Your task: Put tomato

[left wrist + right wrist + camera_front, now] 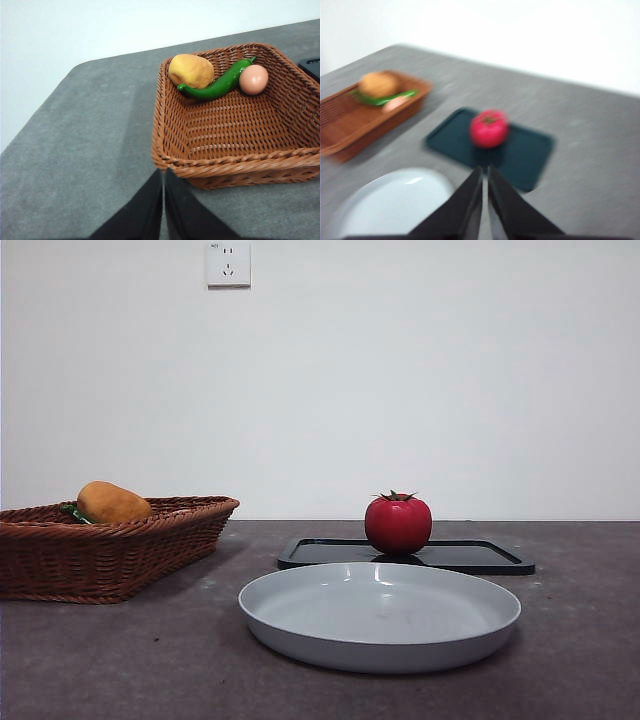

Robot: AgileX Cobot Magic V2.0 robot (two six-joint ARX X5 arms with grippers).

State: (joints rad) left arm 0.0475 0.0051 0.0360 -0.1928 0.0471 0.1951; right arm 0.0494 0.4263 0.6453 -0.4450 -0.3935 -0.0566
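Observation:
The round red tomato (pixel 398 524) with a dark green calyx sits upright on a black flat tray (pixel 470 557), behind a grey round plate (pixel 380 615). In the blurred right wrist view the tomato (pixel 489 128) rests on the tray (pixel 530 152), and my right gripper (pixel 485 172) is shut and empty, short of it and above the table. My left gripper (pixel 163 175) is shut and empty, just outside the near rim of the wicker basket (pixel 235 162). Neither arm shows in the front view.
The brown wicker basket (pixel 100 550) at the left holds an orange-brown potato-like item (pixel 191 70), a green chili pepper (pixel 220 83) and a pale egg (pixel 253 79). A wall socket (pixel 228 264) is on the white wall behind.

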